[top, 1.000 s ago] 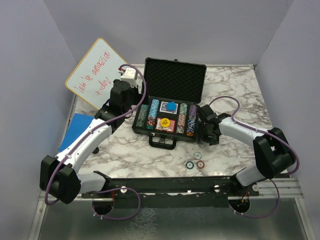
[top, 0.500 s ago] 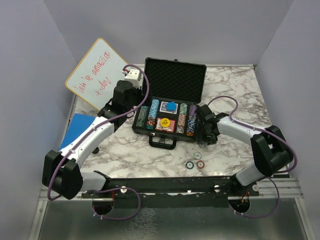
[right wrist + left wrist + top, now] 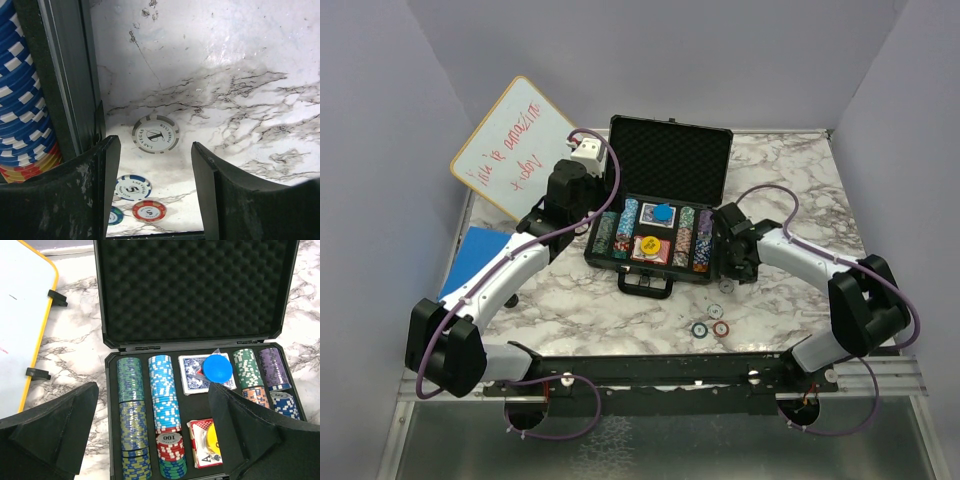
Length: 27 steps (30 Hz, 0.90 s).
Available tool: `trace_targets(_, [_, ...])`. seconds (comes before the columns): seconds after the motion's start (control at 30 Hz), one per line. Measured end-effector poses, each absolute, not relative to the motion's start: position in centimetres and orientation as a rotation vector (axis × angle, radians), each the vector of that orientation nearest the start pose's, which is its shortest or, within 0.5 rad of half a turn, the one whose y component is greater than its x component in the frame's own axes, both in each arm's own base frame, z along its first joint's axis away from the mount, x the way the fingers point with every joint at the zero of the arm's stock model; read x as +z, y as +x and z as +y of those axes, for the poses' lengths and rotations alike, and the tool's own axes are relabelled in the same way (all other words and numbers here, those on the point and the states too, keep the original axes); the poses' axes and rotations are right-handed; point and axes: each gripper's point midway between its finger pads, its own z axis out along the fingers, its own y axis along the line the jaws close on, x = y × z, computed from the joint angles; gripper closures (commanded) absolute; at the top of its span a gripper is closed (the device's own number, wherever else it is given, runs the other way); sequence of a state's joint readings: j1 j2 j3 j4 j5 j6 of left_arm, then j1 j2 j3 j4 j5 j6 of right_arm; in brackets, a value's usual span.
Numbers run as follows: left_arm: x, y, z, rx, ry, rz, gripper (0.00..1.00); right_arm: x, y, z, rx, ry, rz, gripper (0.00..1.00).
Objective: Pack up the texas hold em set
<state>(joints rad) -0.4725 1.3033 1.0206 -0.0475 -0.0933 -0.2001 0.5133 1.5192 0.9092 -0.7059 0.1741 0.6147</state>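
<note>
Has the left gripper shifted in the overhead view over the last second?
Yes. The left gripper has swung slightly right: its wrist camera sat at the corner of the whiteboard and now lies nearer the briefcase lid.

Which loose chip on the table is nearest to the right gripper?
The white chip marked 1, lying between the jaws of the open right gripper. The blue chip, red chip and green chip lie farther off.

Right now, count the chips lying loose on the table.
4, all beside the case: white chip between the right gripper's fingers; blue chip, red chip and teal chip clustered nearer the robot. More may be hidden.
</note>
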Motion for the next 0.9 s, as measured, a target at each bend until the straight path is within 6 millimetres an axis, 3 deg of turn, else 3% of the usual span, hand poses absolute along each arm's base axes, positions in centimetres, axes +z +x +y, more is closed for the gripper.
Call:
trace_targets(0.33, [23.8,38.2,-18.7,-0.370,0.202,1.905,0.01,2.7,24.0,12.7,-0.021,0.151,2.840,0.36])
trace_targets(0.47, [23.6,38.2,-18.9,-0.379,0.210,1.910,0.01,1.5,23.6,12.5,-0.036,0.144,2.867,0.44])
trace_targets(0.67, [23.4,38.1,-19.1,-0.388,0.219,1.915,0.01,1.4,23.7,13.0,0.006,0.142,2.866,0.57])
trace_targets(0.9, [23.3,38.0,-19.3,-0.404,0.230,1.918,0.01,1.4,23.7,13.0,0.006,0.149,2.863,0.59])
